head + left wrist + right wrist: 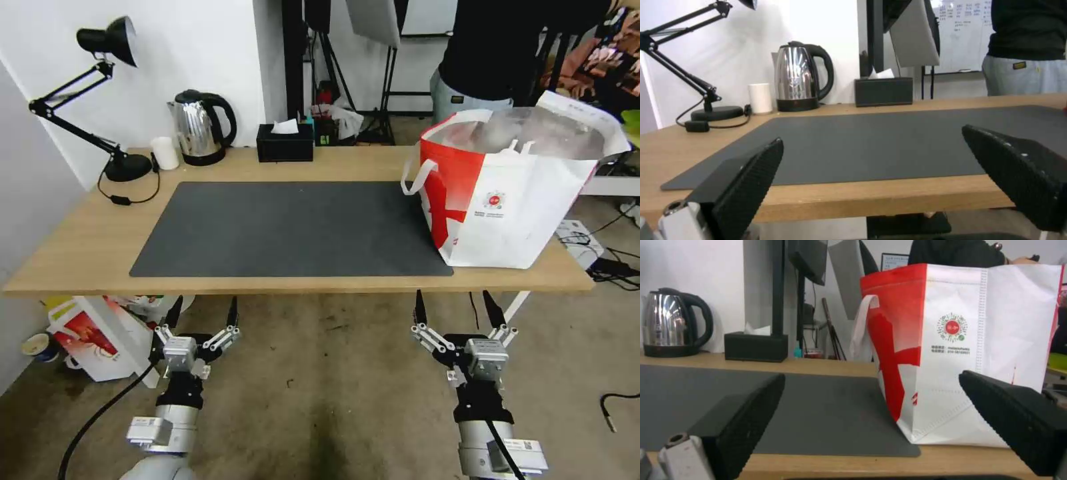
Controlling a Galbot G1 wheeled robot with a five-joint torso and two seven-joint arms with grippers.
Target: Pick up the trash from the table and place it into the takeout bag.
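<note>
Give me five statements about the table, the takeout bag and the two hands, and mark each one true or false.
1. The takeout bag stands upright at the right end of the table. True.
2. The left hand is shut on a red cup. False: it is open and holds nothing, below the table's near edge.
3. The right hand is open. True.
4. A white bowl of shells sits on the dark grey mat. False: nothing lies on the mat except a corner of the bag.
5. The kettle stands on the mat. False: it stands on the wood behind the mat.
</note>
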